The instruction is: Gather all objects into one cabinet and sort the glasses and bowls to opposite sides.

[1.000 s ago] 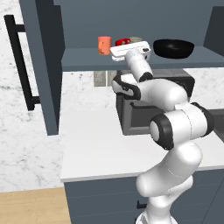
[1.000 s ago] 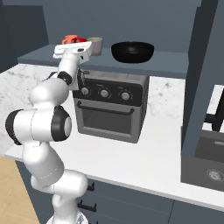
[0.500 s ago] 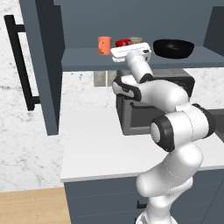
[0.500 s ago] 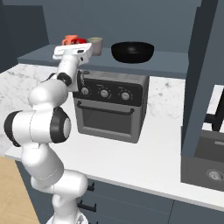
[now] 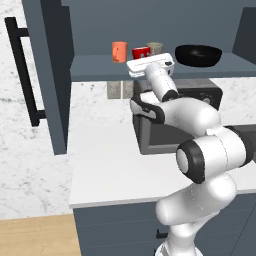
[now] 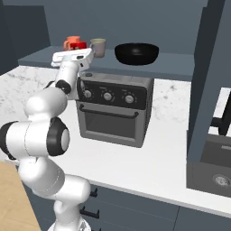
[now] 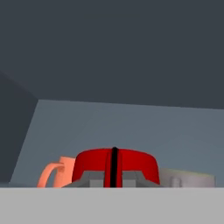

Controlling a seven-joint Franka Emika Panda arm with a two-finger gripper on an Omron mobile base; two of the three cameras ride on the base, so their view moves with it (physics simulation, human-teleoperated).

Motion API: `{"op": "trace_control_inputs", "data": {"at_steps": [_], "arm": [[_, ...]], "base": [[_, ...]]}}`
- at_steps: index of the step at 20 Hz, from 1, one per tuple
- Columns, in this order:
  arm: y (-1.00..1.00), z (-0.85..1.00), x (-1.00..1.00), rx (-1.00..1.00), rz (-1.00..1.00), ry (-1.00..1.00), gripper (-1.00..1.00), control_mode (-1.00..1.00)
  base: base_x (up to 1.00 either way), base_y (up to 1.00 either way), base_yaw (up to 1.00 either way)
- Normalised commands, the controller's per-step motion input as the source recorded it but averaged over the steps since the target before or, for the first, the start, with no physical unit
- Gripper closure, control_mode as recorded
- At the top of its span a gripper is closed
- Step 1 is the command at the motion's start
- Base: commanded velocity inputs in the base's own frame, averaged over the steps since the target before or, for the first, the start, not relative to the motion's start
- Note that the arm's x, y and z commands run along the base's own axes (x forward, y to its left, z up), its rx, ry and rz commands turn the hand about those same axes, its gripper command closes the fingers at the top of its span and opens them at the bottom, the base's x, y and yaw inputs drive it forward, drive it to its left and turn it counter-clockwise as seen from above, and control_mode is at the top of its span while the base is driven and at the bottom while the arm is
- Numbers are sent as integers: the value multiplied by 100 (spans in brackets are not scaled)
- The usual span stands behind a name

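On the open cabinet's shelf stand an orange cup, a red cup and a grey-beige cup in a tight row. The wide black bowl rests further right. My gripper reaches in at shelf height and is shut on the near side of the red cup. In the hand view the orange cup sits left of it and the grey-beige cup right. From the right base view the gripper meets the red cup, with the bowl to the right.
The cabinet door with its black bar handle hangs open on the left. A grey toaster oven stands on the white counter under the shelf. Another open door and a sink lie to the right.
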Motion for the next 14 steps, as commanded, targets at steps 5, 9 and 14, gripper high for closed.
{"op": "trace_control_inputs", "data": {"at_steps": [5, 9, 14], "arm": [[0, -100, 22, 0, 3, -38, 100, -100], [1, -95, 31, 0, 3, -39, 100, -100], [6, -95, 45, 0, 3, -44, 100, -100]], "base": [[0, 0, 0], [0, 0, 0], [0, 0, 0]]}}
